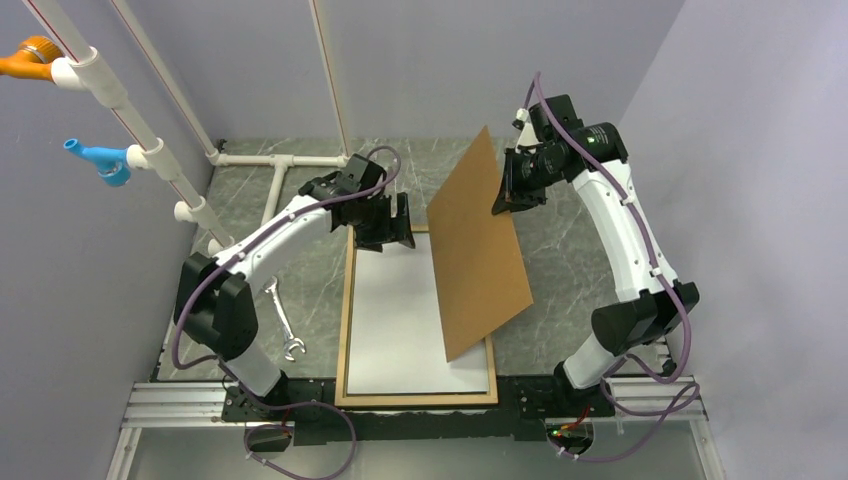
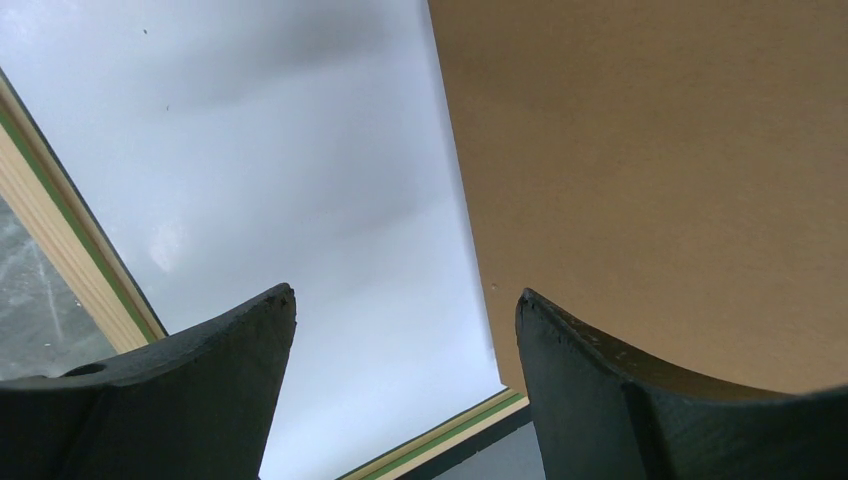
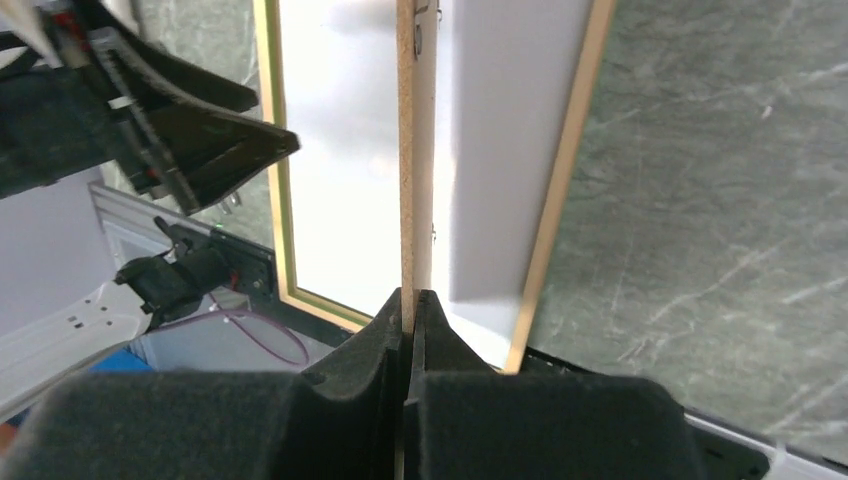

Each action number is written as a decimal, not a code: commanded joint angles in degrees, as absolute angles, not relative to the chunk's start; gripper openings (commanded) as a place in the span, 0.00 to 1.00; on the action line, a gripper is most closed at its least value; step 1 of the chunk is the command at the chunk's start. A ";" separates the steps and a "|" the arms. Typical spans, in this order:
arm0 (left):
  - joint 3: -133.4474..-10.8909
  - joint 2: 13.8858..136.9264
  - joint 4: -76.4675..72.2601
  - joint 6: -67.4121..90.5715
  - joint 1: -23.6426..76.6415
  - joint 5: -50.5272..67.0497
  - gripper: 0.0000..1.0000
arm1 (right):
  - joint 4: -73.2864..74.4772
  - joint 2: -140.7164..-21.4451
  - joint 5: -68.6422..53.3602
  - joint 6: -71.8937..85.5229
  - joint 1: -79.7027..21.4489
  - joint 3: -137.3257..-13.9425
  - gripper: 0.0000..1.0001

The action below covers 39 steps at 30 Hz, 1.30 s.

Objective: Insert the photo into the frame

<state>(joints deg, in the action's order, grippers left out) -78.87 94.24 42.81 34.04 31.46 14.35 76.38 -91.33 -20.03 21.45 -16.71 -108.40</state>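
Observation:
The frame (image 1: 344, 330) lies flat on the table, its tan border with a green inner strip up. The photo (image 1: 400, 320) lies inside it, plain white back up; it also shows in the left wrist view (image 2: 300, 180). My right gripper (image 1: 508, 190) is shut on the top edge of the brown backing board (image 1: 480, 250), which stands tilted over the frame's right half with its lower edge down near the frame. The right wrist view shows the board's edge (image 3: 412, 150) pinched between the jaws. My left gripper (image 1: 395, 225) is open and empty, hovering over the frame's far edge.
A silver wrench (image 1: 283, 320) lies on the table left of the frame. White PVC pipes (image 1: 270, 160) run along the back left, with orange (image 1: 30, 55) and blue (image 1: 100, 160) fittings on the left wall. Walls close both sides.

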 commanded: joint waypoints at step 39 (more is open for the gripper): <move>-83.99 81.61 40.78 38.12 30.47 20.73 0.86 | 86.04 -96.32 7.13 30.60 -33.07 -121.16 0.00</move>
